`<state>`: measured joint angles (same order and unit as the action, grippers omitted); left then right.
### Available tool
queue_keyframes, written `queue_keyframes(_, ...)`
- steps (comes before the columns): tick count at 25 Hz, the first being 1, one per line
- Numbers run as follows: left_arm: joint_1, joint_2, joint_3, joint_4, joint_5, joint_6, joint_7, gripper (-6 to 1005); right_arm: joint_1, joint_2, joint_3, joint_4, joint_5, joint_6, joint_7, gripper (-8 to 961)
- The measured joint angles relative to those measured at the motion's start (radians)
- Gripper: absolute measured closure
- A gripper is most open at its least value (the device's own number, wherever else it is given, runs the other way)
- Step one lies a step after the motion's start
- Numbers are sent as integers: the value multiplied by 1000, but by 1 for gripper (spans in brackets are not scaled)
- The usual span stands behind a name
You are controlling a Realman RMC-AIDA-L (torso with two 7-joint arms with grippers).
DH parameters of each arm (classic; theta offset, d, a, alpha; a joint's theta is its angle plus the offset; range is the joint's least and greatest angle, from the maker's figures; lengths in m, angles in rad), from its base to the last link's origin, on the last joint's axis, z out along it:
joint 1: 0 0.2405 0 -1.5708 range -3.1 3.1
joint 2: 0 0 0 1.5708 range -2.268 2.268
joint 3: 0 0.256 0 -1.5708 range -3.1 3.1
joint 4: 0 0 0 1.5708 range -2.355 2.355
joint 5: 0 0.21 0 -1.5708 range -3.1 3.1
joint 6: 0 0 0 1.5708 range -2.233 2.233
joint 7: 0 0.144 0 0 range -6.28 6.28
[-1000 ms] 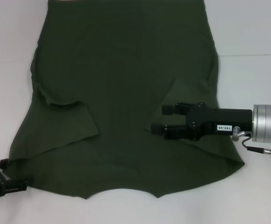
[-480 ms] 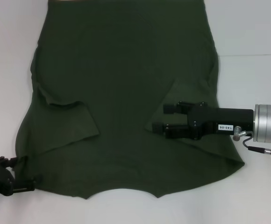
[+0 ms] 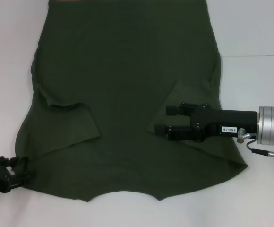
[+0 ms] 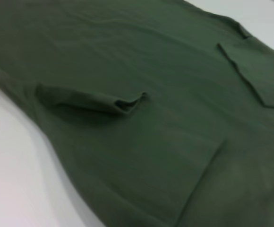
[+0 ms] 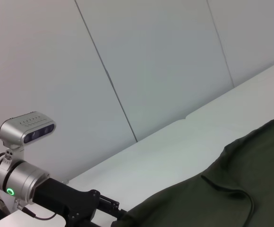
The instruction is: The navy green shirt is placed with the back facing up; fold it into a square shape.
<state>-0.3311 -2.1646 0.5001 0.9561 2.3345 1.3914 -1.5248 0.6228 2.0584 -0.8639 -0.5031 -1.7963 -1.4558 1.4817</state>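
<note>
The navy green shirt (image 3: pixel 123 104) lies spread flat on the white worktop (image 3: pixel 255 28), plain side up, with both sleeves folded inward over the body.

The right end effector (image 3: pixel 159 119) reaches in from the right side, level above the shirt's right half at the edge of the folded right sleeve. Its two fingers are wide open, with nothing seen between them.

The left end effector (image 3: pixel 19 176) sits at the shirt's near left corner, fingertips right at the fabric edge. Whether it grips the cloth cannot be told.

The left wrist view shows only shirt fabric (image 4: pixel 141 118) close up: a raised pinch-like wrinkle, sleeve edges, and a strip of worktop (image 4: pixel 9 179) alongside. Neither end effector appears there.

The right wrist view shows what the head view does not: grey wall panels (image 5: pixel 127 61) behind the worktop (image 5: pixel 175 151), the shirt's edge (image 5: pixel 231 189), and the left end effector (image 5: pixel 118 212) across the cloth at its border.
</note>
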Motion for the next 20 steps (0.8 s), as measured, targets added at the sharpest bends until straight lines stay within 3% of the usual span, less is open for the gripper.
queue_keyframes(8, 0, -3, 3, 4, 23, -27, -9, 358, 0, 0, 6, 0, 0, -2, 0, 38)
queue_keyframes(18, -3, -4, 13, 8, 23, -28, -14, 814, -1, 0, 9, 0, 2, -14, 0, 38)
queue_keyframes(20, -4, -4, 13, 9, 23, -28, -14, 942, -2, 0, 10, 0, 2, -14, 0, 38)
